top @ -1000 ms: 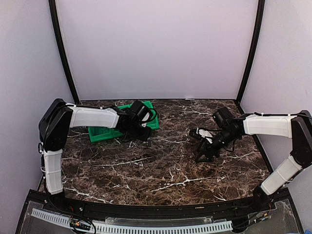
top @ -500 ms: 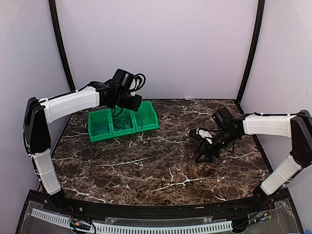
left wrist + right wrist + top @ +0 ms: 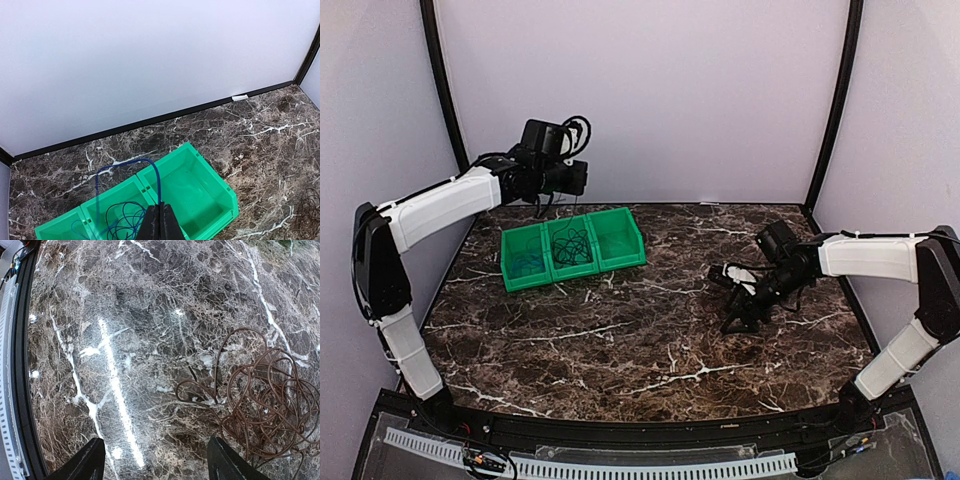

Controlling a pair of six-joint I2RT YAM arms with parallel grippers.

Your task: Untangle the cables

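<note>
My left gripper (image 3: 160, 220) is shut on a thin blue cable (image 3: 157, 182). The cable arches up from the jaws and drops into a blue coil (image 3: 117, 225) in the middle compartment of the green bin (image 3: 220, 185). In the top view the left gripper (image 3: 546, 190) is raised high above the bin (image 3: 620, 262), near the back wall. My right gripper (image 3: 157, 465) is open and empty, low over the table, with a tangled brown cable (image 3: 265, 405) lying just beyond its right finger (image 3: 225, 462). In the top view the right gripper (image 3: 742, 305) is at the right-centre of the table.
The bin has three compartments. The right one (image 3: 192, 195) is empty and the left one (image 3: 527, 266) holds a thin coil. The brown cable's edge shows at the far right of the left wrist view (image 3: 310, 215). The back wall is close behind the left arm.
My left arm has risen from the bin and swung back and to the left, drawing the blue cable up out of the middle compartment. The right arm has not moved.
</note>
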